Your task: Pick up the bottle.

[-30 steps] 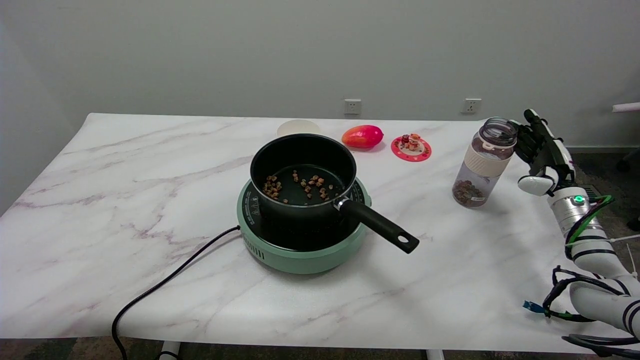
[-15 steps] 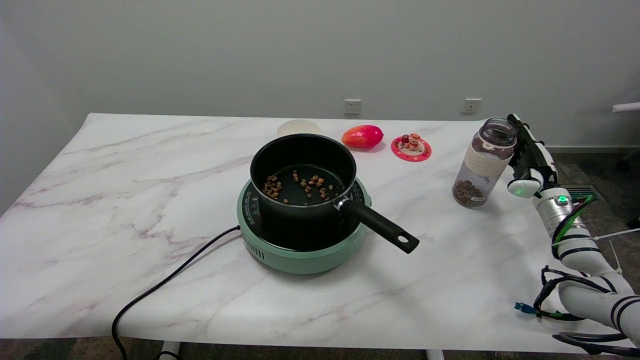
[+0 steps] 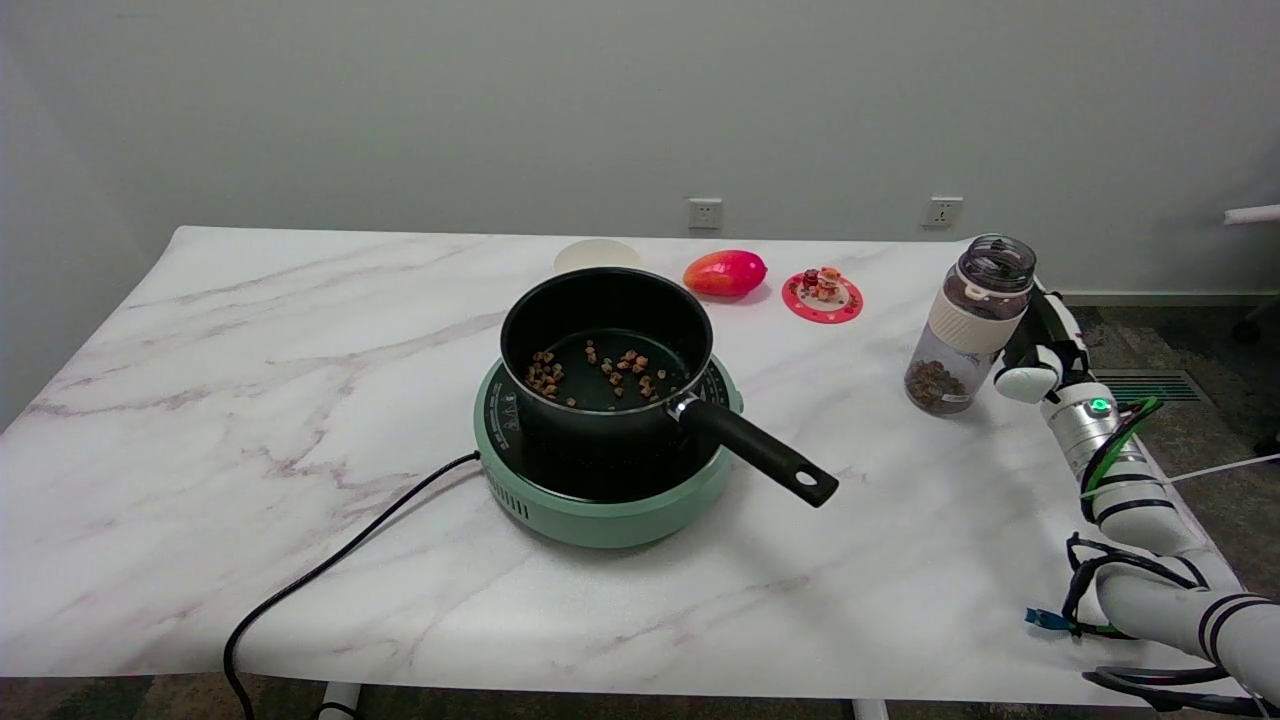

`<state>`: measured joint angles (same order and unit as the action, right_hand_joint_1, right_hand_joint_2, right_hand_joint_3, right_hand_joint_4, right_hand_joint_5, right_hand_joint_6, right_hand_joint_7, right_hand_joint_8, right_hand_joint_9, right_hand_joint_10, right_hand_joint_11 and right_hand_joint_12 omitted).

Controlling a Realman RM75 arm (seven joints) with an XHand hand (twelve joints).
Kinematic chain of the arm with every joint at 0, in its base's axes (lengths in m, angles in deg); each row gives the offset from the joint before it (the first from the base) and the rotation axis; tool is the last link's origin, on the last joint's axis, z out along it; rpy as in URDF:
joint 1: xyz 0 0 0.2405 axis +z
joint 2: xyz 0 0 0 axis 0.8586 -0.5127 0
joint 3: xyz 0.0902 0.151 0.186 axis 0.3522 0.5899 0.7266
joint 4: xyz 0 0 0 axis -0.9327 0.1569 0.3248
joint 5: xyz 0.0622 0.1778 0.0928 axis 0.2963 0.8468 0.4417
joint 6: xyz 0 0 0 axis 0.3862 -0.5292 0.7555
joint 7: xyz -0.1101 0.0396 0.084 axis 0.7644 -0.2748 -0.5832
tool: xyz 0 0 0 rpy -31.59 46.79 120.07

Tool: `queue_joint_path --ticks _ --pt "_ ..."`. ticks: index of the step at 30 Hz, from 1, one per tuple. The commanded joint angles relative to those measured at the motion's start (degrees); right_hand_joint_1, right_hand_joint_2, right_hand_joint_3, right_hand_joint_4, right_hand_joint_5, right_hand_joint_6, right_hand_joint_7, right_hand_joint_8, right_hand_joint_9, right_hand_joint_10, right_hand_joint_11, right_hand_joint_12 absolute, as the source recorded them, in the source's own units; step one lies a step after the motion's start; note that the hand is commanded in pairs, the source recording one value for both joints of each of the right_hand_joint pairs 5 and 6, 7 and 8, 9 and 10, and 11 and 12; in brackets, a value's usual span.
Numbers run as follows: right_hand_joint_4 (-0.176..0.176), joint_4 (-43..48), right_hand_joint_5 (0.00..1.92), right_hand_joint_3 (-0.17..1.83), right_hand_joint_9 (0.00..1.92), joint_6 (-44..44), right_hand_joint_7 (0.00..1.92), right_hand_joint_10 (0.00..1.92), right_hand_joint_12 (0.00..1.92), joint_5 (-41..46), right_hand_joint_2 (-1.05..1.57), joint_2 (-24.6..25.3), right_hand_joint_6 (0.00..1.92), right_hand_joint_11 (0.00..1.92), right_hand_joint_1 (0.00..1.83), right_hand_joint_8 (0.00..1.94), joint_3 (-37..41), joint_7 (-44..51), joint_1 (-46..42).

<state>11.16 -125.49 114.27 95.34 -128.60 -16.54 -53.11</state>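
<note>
1. Bottle [image 3: 968, 323]: clear, cream band round the upper body, no cap on its mouth, brown pieces at the bottom. Stands upright on the marble table [image 3: 250, 400], immediately left of the right hand [image 3: 1040, 345].
2. Right hand: close against the bottle's right side, only its fingertips hidden behind it. Contact not resolvable; whether the fingers are spread or closing on the bottle cannot be told.
3. Small white label low on the bottle, too small to read.
4. Further left of the hand: black pot [image 3: 605, 350] on a green cooker [image 3: 600, 500].
</note>
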Motion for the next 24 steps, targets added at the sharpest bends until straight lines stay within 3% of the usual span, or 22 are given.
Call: queue_joint_path --ticks 1,4,6,9,14,24 --pt "0.000 -0.2 0.05 0.83 0.34 -0.2 0.34 0.34 0.36 -0.2 -0.96 1.2 0.05 0.36 1.21 0.34 -0.7 -0.2 0.6" --pt "0.000 -0.2 0.08 0.69 0.34 -0.2 0.36 0.34 0.33 -0.2 -0.87 1.2 0.08 0.33 1.26 0.36 -0.7 -0.2 0.6" --pt "0.000 -0.2 0.12 0.68 0.35 -0.2 0.37 0.35 0.32 -0.2 -0.80 1.2 0.12 0.32 1.30 0.37 -0.7 -0.1 0.6" --pt "0.000 -0.2 0.15 0.84 0.37 -0.2 0.38 0.37 0.32 -0.2 -0.73 1.2 0.15 0.32 1.33 0.38 -0.7 0.1 0.7" --pt "0.000 -0.2 0.21 0.75 0.55 -0.2 0.47 0.55 0.25 -0.2 -0.46 1.2 0.21 0.25 1.39 0.47 -0.4 0.3 0.8" --pt "0.000 -0.4 0.41 0.70 0.82 -0.2 0.75 0.82 0.47 -0.2 -0.08 1.2 0.41 0.47 1.47 0.75 -0.3 0.1 0.8"
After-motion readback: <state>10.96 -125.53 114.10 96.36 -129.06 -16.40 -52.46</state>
